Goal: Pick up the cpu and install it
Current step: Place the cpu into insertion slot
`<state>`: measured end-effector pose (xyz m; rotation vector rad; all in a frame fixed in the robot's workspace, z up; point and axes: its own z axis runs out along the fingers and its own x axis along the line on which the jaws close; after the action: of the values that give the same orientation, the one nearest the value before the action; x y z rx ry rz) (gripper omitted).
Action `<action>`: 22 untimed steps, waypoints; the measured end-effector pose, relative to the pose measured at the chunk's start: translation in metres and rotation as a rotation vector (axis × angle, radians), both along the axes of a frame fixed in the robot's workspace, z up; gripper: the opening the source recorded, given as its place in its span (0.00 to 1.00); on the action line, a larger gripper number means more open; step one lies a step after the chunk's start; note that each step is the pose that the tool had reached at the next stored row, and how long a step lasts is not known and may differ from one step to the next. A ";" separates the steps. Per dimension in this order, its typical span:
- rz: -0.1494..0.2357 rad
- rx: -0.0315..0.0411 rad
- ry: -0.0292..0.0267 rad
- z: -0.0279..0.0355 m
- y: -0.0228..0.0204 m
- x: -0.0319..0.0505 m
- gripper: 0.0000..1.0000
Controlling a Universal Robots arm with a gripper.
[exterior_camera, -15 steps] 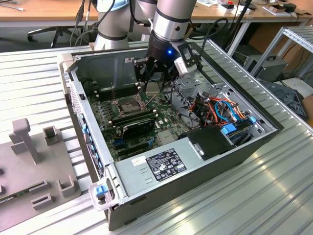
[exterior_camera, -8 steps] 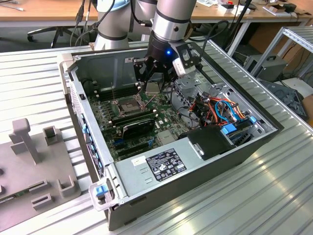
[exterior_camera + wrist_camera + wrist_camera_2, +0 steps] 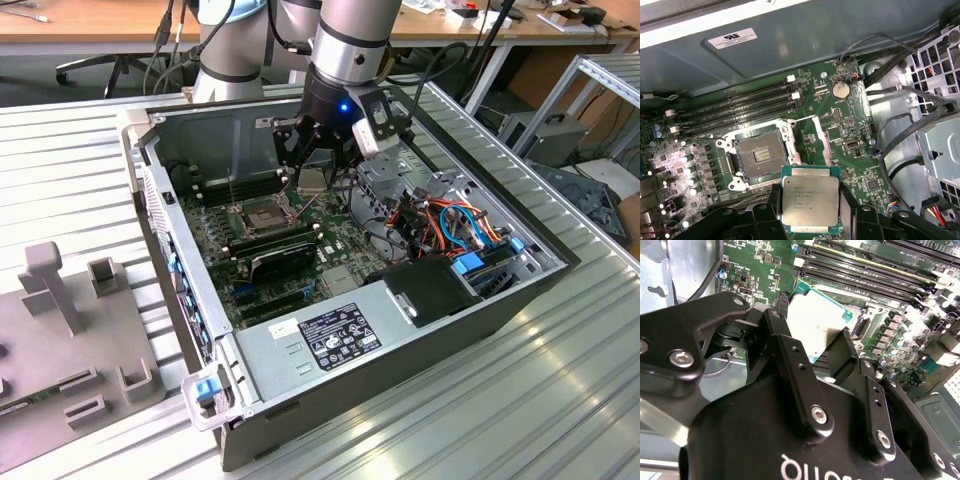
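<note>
The cpu [image 3: 810,201] is gripped by two opposite edges between the black fingers [image 3: 774,199] of the gripper [image 3: 314,168], which are closed only as far as the chip's width allows. The chip is held flat, its dull silver lid turned towards the first wrist view, and a thin green rim is seen around it. It is carried in the air inside the open computer case [image 3: 480,300], above the green motherboard [image 3: 335,230], and is not yet seated. In the first wrist view the socket [image 3: 761,156] is seen lying open, its dark contact field exposed within a shiny metal frame, and the chip is found just beside it. Long black memory slots [image 3: 740,107] run along the side of the socket away from the chip, and a round coin cell [image 3: 840,89] is set near their ends. In the exterior view a grey moulded fixture [image 3: 60,330] is laid on the ribbed table [image 3: 560,400], at the exterior view's left of the case
</note>
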<state>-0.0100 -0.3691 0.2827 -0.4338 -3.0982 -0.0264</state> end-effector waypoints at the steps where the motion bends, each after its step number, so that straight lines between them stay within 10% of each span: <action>1: -0.002 0.0000 0.0000 0.0000 0.0000 0.0000 0.55; 22: -0.061 0.0000 0.0000 -0.0012 0.0000 0.0000 0.55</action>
<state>-0.0100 -0.3691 0.2815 -0.5283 -3.0841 -0.0270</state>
